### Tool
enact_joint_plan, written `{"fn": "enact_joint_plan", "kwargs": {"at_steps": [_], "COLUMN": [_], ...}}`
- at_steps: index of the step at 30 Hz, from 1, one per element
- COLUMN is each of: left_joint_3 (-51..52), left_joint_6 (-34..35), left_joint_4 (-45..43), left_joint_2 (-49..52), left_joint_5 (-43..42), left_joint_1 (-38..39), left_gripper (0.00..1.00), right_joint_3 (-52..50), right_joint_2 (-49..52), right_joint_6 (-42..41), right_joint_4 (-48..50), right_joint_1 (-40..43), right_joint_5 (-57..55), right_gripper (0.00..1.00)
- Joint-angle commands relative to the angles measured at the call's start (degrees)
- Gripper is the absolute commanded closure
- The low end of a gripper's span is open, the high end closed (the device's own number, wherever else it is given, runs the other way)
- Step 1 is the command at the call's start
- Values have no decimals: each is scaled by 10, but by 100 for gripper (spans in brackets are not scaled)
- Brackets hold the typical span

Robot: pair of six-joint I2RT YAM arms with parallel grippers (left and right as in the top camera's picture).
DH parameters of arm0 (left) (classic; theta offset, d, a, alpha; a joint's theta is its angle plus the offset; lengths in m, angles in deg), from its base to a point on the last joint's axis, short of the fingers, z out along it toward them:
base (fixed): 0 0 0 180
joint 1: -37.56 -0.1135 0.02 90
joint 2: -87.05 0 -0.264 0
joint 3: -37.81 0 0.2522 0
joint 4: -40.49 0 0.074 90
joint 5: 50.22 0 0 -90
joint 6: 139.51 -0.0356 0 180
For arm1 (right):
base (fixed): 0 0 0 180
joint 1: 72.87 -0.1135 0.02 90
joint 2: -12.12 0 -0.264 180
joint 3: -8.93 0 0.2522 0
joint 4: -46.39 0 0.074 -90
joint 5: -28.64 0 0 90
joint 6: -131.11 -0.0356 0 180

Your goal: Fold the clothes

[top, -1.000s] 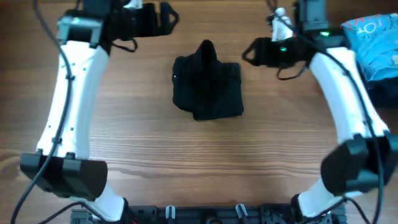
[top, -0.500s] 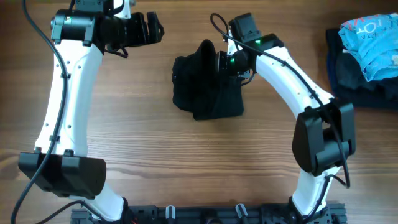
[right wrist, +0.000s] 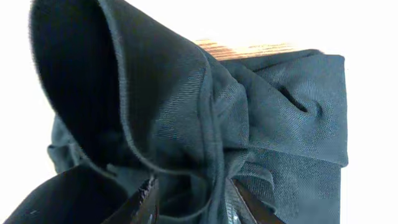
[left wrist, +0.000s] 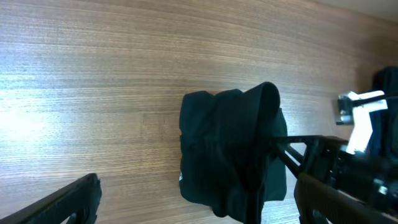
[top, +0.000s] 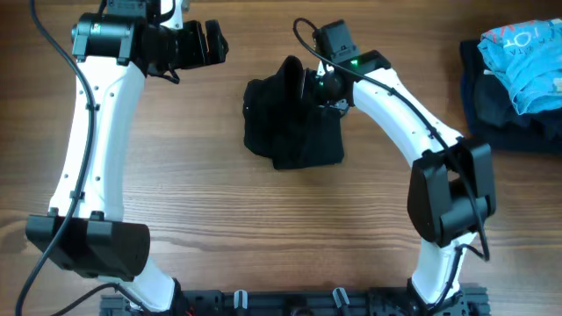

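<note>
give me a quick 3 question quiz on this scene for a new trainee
1. True or false: the left gripper is touching the black T-shirt.
2. How does the T-shirt lie? A) spread flat B) bunched up, with a raised peak C) hanging off the table edge
3. Fill in: fabric sits between the fingers of the ____ gripper.

Key: 1 false, it is off to the side, clear of the cloth. 2 B. 3 the right gripper.
</note>
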Motion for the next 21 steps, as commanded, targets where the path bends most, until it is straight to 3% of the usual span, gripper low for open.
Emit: {"fn": "enact_joint_plan", "kwargs": {"at_steps": [1,8,10,21], "left_joint_3": [1,1,1,1], "left_joint_6": [5,5,5,5], "left_joint_4": [4,4,4,3], "left_joint_2": [4,4,4,4], "left_joint_5": [8,18,18,25], "left_joint_1": [0,0,0,0], "left_gripper": [0,0,0,0], "right_joint_3": [3,3,3,5], "right_joint_2": [29,29,29,-47], "right_joint_6": [-9,-9,-9,51], "right_joint_4": [-7,-9,-9,-80], "right_joint_1": [-2,-2,-2,53], "right_joint_5": [-7,-5,-5,7], "right_gripper": [70,87,96,96]}}
